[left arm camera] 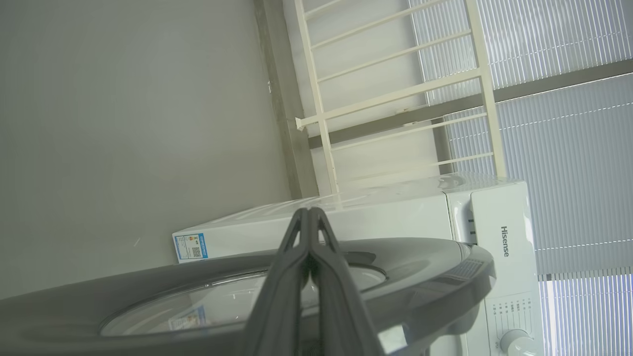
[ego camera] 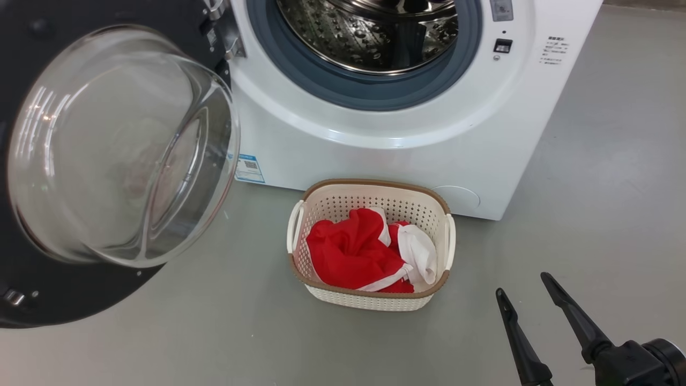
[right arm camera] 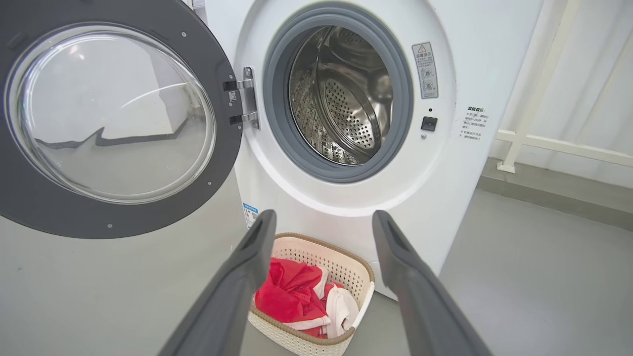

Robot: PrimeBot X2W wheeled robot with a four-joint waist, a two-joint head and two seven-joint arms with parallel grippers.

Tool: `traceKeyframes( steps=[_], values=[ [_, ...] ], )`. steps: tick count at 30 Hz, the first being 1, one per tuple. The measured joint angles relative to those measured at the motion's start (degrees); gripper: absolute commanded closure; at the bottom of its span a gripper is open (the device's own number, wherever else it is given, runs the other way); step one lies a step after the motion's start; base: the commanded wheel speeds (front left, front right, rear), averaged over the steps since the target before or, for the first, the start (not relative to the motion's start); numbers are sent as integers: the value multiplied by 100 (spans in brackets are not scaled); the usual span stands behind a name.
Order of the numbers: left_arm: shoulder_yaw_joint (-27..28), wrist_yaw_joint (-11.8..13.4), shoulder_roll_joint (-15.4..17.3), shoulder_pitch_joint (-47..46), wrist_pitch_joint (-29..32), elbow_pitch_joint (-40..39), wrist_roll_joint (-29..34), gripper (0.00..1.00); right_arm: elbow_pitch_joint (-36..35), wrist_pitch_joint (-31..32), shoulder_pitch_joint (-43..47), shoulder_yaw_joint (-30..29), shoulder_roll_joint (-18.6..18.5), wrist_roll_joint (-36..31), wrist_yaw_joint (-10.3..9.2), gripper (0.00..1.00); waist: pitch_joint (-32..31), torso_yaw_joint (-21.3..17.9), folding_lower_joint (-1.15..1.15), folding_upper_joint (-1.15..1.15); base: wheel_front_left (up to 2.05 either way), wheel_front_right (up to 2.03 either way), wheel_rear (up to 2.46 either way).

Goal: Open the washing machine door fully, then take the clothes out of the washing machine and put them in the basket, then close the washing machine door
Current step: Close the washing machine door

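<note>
The washing machine door (ego camera: 123, 145) stands swung wide open to the left, its glass bowl bulging toward me. The white washing machine (ego camera: 375, 155) shows a bare steel drum (right arm camera: 346, 99) inside the grey ring. The cream basket (ego camera: 375, 186) sits on the floor against the machine's front, and the red and white clothes (ego camera: 348, 252) lie inside it. My right gripper (ego camera: 523, 286) hovers open and holds nothing, to the right of the basket and nearer me; in its wrist view the right gripper (right arm camera: 324, 216) frames the basket (right arm camera: 358, 277). My left gripper (left arm camera: 309, 212) is shut by the door's outer black rim (left arm camera: 420, 267).
Grey floor (ego camera: 589, 187) spreads out to the right of the machine. A white railing (right arm camera: 559, 143) runs along the wall to the machine's right, with blinds (left arm camera: 568, 123) behind it. A blue label sticker (ego camera: 249, 169) marks the machine's lower left front.
</note>
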Motion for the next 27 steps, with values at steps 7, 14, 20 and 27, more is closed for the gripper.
traceKeyframes(
  steps=[7, 14, 20, 27],
  values=[
    [-69, -110, -73, 156, 345, -230, -83, 100, -2, -9, -1, 8, -1, 3, 0, 0, 40, 129, 0, 0, 0, 0, 0],
    [32, -212, -218, 483, 528, -547, -327, 100, 64, -88, -3, 24, -1, 52, 0, 0, -10, 123, 0, 0, 0, 0, 0],
    [155, -236, -437, 772, 661, -1033, -482, 100, 136, -155, -4, 22, -1, 147, 0, 0, -51, 107, 0, 0, 0, 0, 0],
    [172, -88, -877, 1126, 779, -1879, -680, 100, 183, -205, -4, 19, -2, 190, 0, 0, -58, 152, 0, 0, 0, 0, 0]
  ],
)
